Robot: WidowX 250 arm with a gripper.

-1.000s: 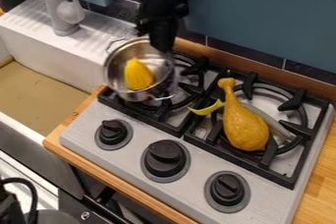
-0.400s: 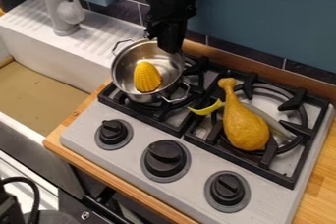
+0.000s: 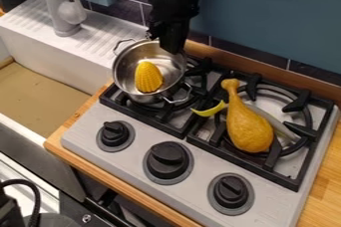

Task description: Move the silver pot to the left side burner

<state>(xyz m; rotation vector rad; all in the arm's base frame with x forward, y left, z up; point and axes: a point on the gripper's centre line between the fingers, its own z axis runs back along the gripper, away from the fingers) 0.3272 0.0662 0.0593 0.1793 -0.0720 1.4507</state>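
The pot (image 3: 125, 71) gleams silver to me, the corn (image 3: 148, 76) in it bright yellow, patterned with rows of kernels. The gripper (image 3: 173, 47) is black. Toward the stove's right edge I see a mustard-gold drumstick (image 3: 250, 130) and, beside it, a lemon-yellow curved piece (image 3: 210, 110). The stove (image 3: 193, 186) itself is pale grey, its grates (image 3: 283, 182) and knobs (image 3: 166, 156) black. Honey-brown wood grain marks the bench (image 3: 326, 171). Behind its back edge, the panel (image 3: 266, 27) is slate blue, the tiles (image 3: 126, 14) dark purplish grey with lighter lines. The sink (image 3: 73, 59) is white, its floor (image 3: 40, 91) sandy tan, the tap (image 3: 67, 14) grey.
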